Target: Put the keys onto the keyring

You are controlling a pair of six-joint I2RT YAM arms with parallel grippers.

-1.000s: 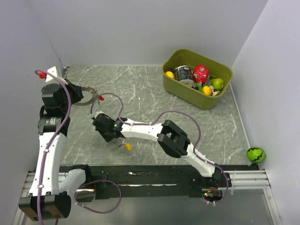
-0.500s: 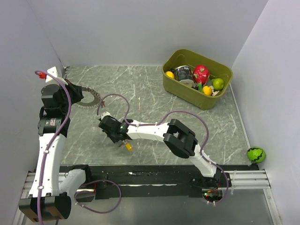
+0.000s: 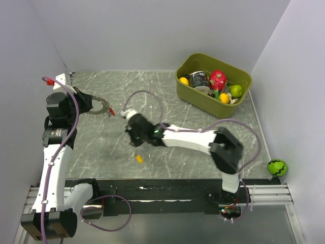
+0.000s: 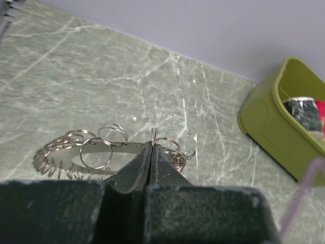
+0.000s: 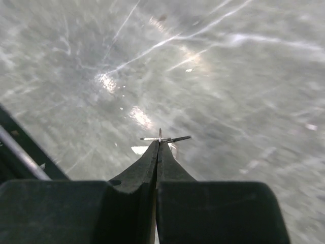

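**Both grippers clamped, yellow key loose on the table**

The grey-green marbled table [image 3: 167, 96] fills the floor between pale walls. The right arm [image 3: 188, 137] stretches low across it from the near right toward the left middle, with its purple cable [image 3: 144, 93] arching above the wrist. The left arm [image 3: 53, 162] rises along the left wall and bends in toward the back left corner.

An olive bin [image 3: 203, 101] sits at the back right, well apart from both grippers. It holds a red fruit [image 3: 217, 80], a dark can [image 3: 199, 80], a lime [image 3: 235, 91] and 2 orange-yellow fruits. A green ball [image 3: 277, 168] lies at the near right edge, against the wall.

The keyring [image 4: 96, 152], a flat band crowded with small rings, is at the back left. The left gripper [image 4: 153, 146] is clenched on its edge, and a red-capped key [image 3: 110, 111] pokes out on the side toward the right arm. The band is held clear of the table.

The yellow key [image 3: 139, 158] lies alone on the table just in front of the right gripper [image 5: 159, 145], on the side toward the bases, with nothing covering it.

The right gripper's jaws are pressed together, pinching a thin metal piece [image 5: 172, 138] at the very tips. It shows edge-on, too slight to identify.
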